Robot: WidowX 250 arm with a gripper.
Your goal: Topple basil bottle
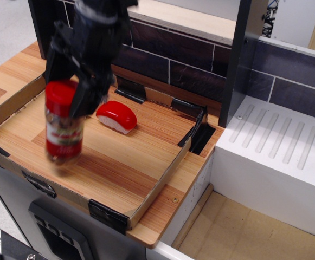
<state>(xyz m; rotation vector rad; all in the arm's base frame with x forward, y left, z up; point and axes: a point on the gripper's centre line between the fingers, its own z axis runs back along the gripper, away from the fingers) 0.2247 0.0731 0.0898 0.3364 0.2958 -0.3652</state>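
Item: gripper (70, 92), black, two-fingered, blurred in this view. You see its fingers (87, 95) straddling the red lid of the basil bottle (62, 122), one on each side, closed onto the cap; the exact contact on the far finger is hidden from you. Item: basil bottle, clear jar with red lid and red-and-white label, brownish contents. You find it upright or only slightly tilted, near the front-left corner of the cardboard tray (157, 184), its base blurred, so you cannot tell whether it rests on the tray floor or hangs just above it. Item: red-and-white sushi piece (116, 116), lying flat on the tray floor, to the right of the bottle and apart from it, just beside the gripper's nearer finger. Item: white ribbed drainer (276, 151), well to the right of the tray, outside its wall.
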